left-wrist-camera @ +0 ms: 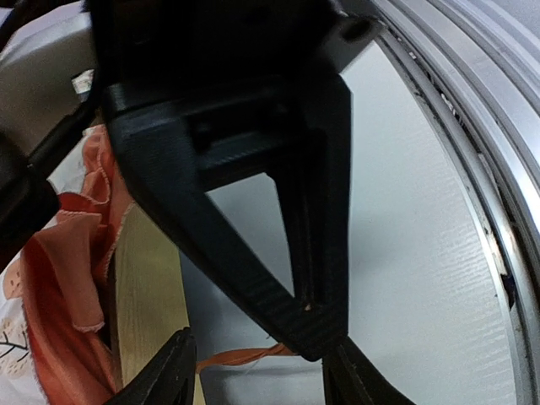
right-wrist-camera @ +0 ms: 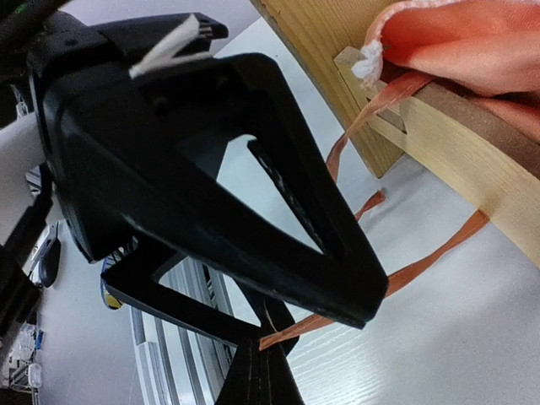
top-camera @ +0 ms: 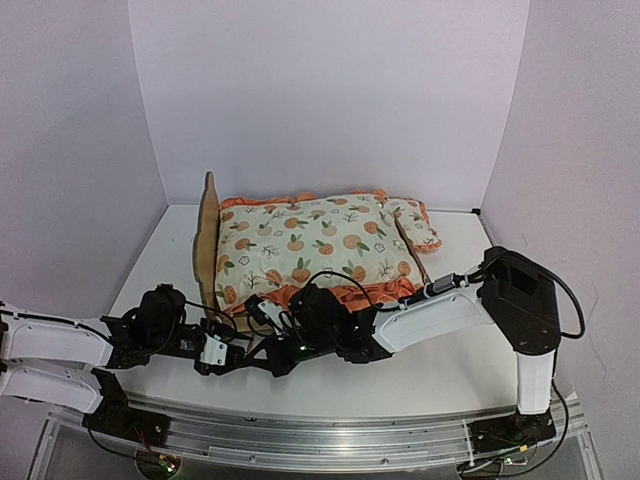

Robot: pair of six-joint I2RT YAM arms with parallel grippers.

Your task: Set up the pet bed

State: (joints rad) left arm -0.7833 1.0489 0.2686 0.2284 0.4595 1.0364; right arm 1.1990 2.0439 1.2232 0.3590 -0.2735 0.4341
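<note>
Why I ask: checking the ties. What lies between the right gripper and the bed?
An orange ribbon runs from the bed to the right gripper, which pinches its end, over bare white table. The right wrist view shows it.

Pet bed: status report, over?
Right gripper shut on orange tie ribbon. Left gripper open, orange ribbon lying between its fingers. Pet bed frame carries fruit-print cushion. No obstruction seen.
</note>
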